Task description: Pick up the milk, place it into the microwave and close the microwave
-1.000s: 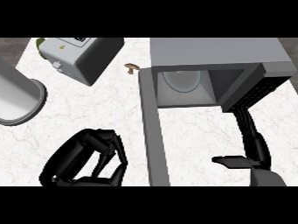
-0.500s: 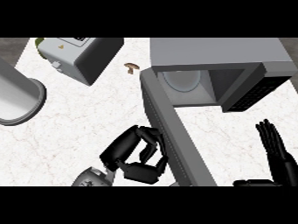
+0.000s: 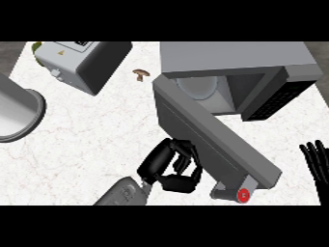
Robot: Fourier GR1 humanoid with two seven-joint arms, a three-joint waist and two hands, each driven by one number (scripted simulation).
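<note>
Left hand (image 3: 169, 166) sat low centre, fingers curled, touching outer face of microwave door (image 3: 213, 140); nothing visibly held. Right hand (image 3: 326, 170) rested lower right, fingers straight, spread upward. Door stood partly open, diagonal across centre. Microwave (image 3: 238, 72) upper right, round white shape inside; milk not identifiable. Toaster (image 3: 81, 62) upper left.

The right robot hand (image 3: 325, 170) is cut off at the right edge; the steel cylinder (image 3: 6, 111) runs off the left; the microwave (image 3: 234, 72) interior is mostly hidden
</note>
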